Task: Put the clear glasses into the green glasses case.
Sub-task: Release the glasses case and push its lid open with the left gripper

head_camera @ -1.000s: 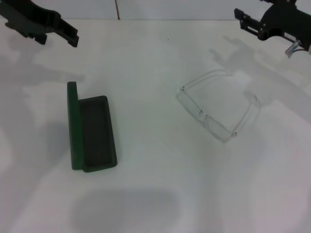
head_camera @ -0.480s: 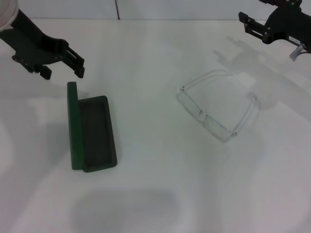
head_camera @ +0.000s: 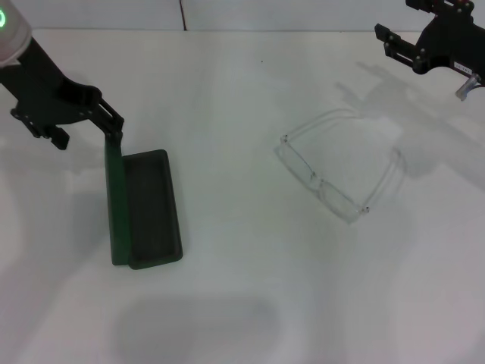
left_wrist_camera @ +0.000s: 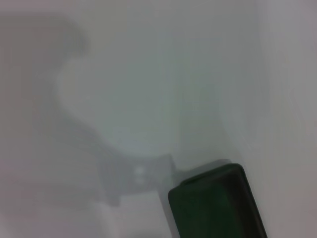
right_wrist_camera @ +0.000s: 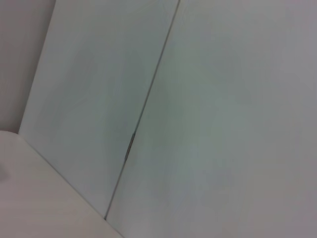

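Green glasses case (head_camera: 144, 208) open at left, left end effector (head_camera: 106, 125) over its far end; clear glasses (head_camera: 341, 171) right-centre; right end effector (head_camera: 398, 45) upper right; left end effector open, right part open.

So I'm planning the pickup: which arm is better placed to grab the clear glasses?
Probably the right. The right claw hangs on the same side of the table as the clear glasses, while the left claw is across the table at the green glasses case.
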Available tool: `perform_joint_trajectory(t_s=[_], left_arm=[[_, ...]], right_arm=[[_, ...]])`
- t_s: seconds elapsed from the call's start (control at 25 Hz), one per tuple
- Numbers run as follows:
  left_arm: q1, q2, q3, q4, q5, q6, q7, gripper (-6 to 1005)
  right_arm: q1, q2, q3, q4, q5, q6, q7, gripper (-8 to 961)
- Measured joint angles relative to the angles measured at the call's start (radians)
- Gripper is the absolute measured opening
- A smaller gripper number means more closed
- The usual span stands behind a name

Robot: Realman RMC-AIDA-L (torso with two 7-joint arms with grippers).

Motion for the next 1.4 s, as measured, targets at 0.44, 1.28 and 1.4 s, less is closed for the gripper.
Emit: perform_joint_trajectory(t_s=[0.44,1.28,1.4], left_arm=[[0.01,0.0,0.0,0.138,0.004,-0.04,-0.044,730],[0.054,0.007,0.0,0.211,0.006,-0.054,-0.048,602],[0.057,0.01,0.0,0.234,0.006,-0.054,-0.048,492]], right_arm=[[-0.01,0.0,0.002,-0.001,-0.002,-0.002,0.0,633],[-0.013,0.005,0.006,0.003,0.004,-0.008,-0.025,632],[-0.021,0.005,0.007,0.001,0.005,-0.015,-0.025,633]])
